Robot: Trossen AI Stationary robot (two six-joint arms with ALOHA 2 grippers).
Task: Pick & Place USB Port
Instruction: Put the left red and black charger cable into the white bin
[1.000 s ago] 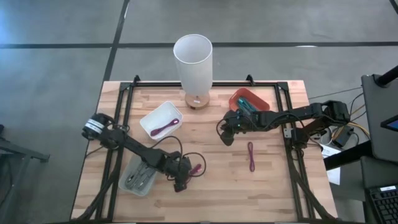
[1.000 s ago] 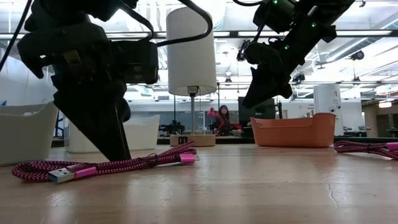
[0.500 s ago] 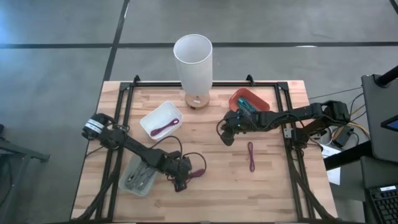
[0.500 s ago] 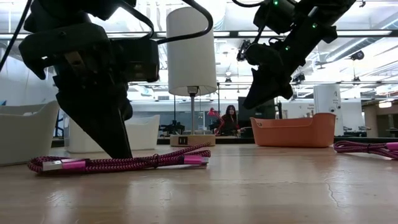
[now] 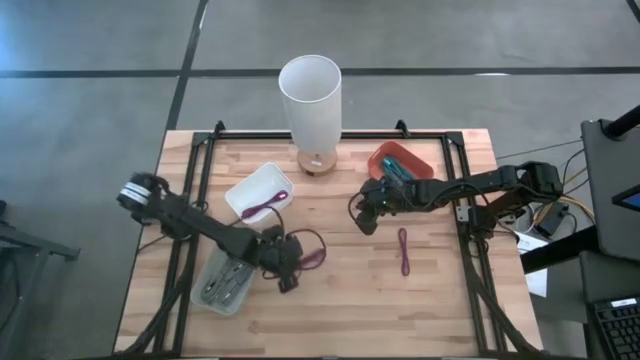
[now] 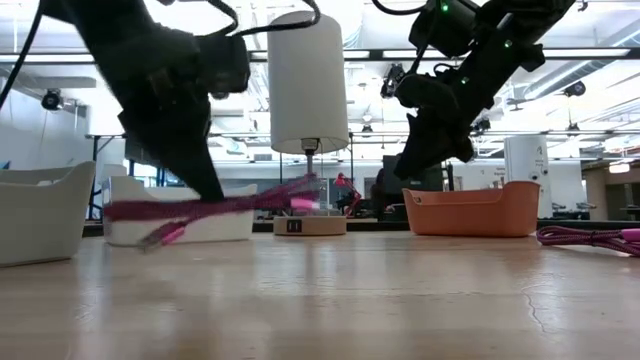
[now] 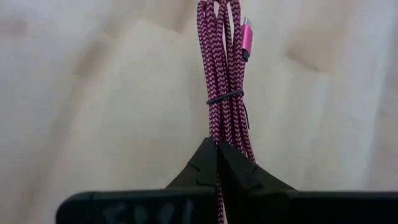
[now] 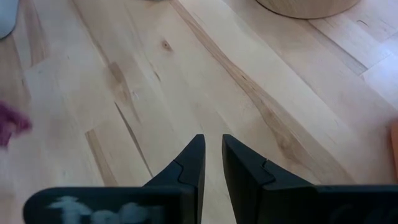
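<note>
Because its jaws pinch the bundled cable (image 7: 222, 118) at one end, the left gripper (image 5: 283, 268) carries it hanging clear above the table (image 5: 440, 310); the right gripper (image 5: 362, 214) waits mid-table, jaws slightly spread, empty.

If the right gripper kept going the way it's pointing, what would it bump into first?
Probably just the bare wooden table. The right gripper points down at it with nothing between, though depth is hard to judge.
</note>
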